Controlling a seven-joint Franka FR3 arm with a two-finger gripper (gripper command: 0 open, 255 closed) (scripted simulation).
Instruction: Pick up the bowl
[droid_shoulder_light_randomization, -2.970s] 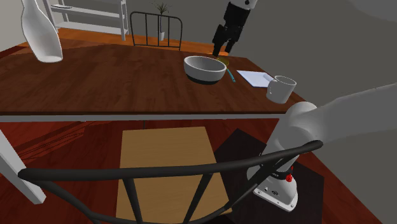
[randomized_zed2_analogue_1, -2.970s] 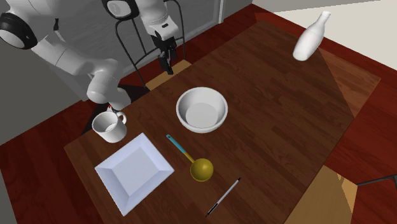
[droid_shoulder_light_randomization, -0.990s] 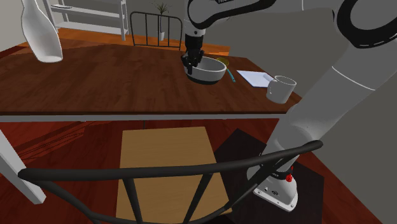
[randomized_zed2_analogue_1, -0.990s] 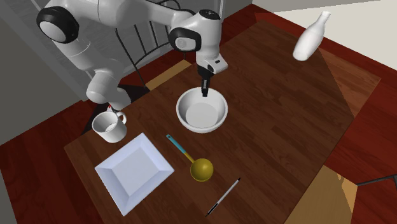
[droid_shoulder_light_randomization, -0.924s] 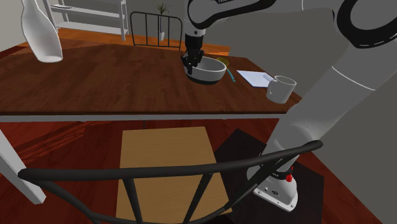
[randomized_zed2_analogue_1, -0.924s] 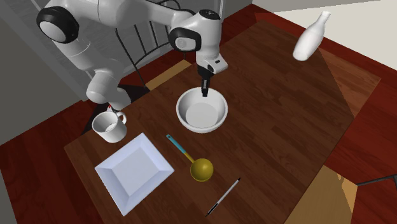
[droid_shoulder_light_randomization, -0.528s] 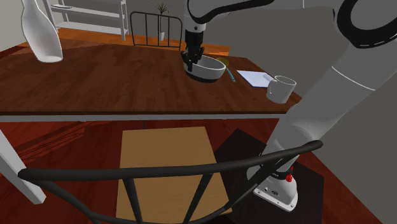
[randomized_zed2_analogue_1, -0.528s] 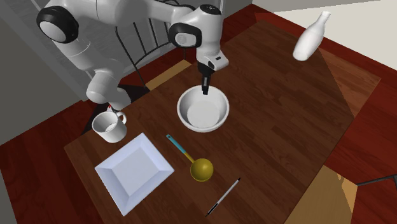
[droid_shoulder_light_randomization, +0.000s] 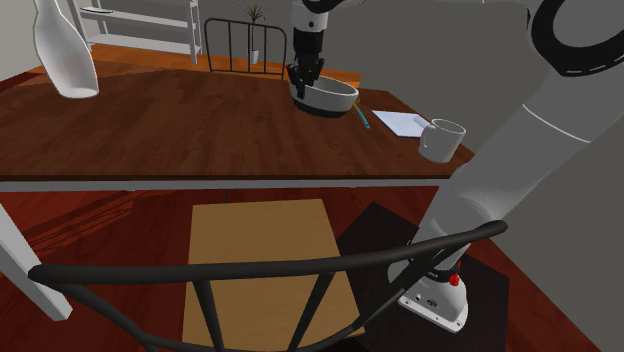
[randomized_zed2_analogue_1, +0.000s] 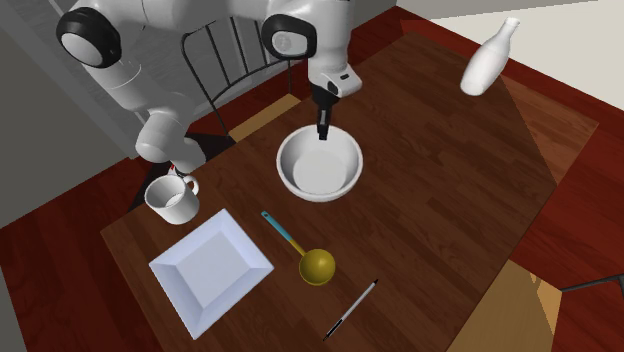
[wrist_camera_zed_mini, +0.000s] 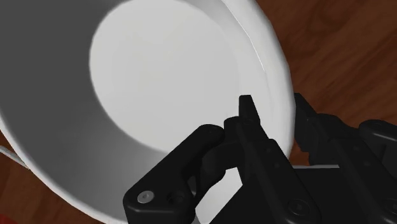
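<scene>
Bowl (wrist_camera_zed_mini: 159, 70) rim in hand (wrist_camera_zed_mini: 273, 105); outer finger (wrist_camera_zed_mini: 318, 127) partly hidden.

The round white bowl with dark base (droid_shoulder_light_randomization: 335, 95) has risen off the brown wooden desk (droid_shoulder_light_randomization: 180, 120) toward the frame's top, seemingly tilted, its rim now pinched in the jaws of the black gripper (randomized_zed2_analogue_1: 322, 133).

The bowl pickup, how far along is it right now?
Done: the black two-finger end effector is shut on the rim of the round white bowl, one finger inside, one outside. In hand: the bowl hangs tilted in the shoulder view, apparently just off the dark brown wooden table. Left: raise it well clear and steady.
</scene>
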